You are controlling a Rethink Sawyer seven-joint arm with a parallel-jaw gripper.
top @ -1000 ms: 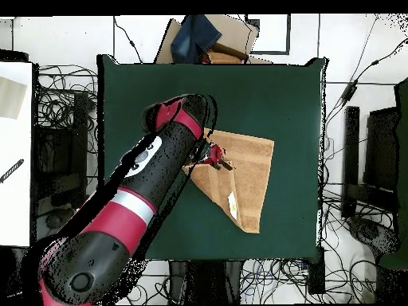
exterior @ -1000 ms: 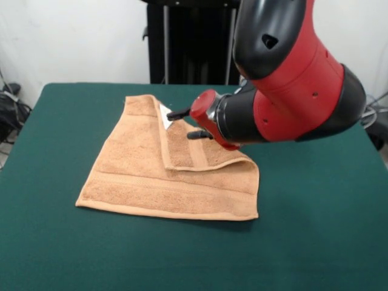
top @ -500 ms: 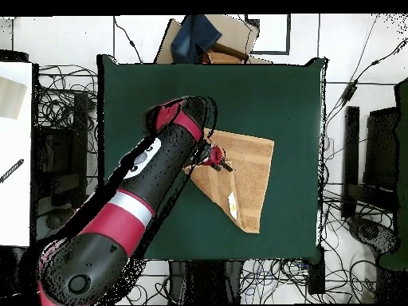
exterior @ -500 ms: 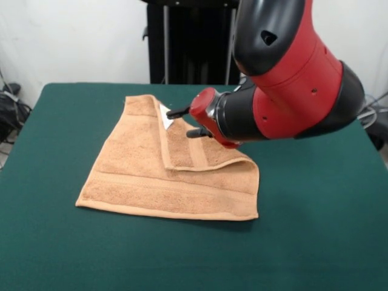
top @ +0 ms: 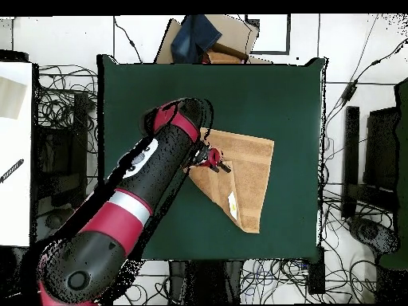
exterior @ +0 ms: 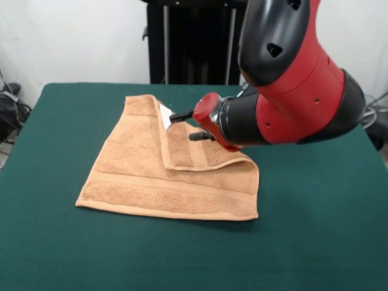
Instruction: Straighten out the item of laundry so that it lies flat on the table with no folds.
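1. Nearest the front camera, the wide rectangular table in dark green cloth (exterior: 54, 254) lay bare around the work, so I judged there was room to draw fabric out in any direction.
2. The small tan terry-cloth towel (exterior: 139, 182) lay near the table's middle; its lower layer looked flat, with a woven band along the near hem.
3. At about 2 o'clock from the towel's centre, one flap (exterior: 194, 151) was doubled back over the lower layer, its small white tag (exterior: 165, 116) showing at the far corner.
4. My red-and-black two-finger gripper (exterior: 189, 126) hovered over that flap with its thin black fingers (exterior: 179, 116) spread apart, holding nothing.
5. To do it well, I judged I should pinch only the flap's top layer near its loose near-left corner, lift low, and drag towards 2 o'clock.
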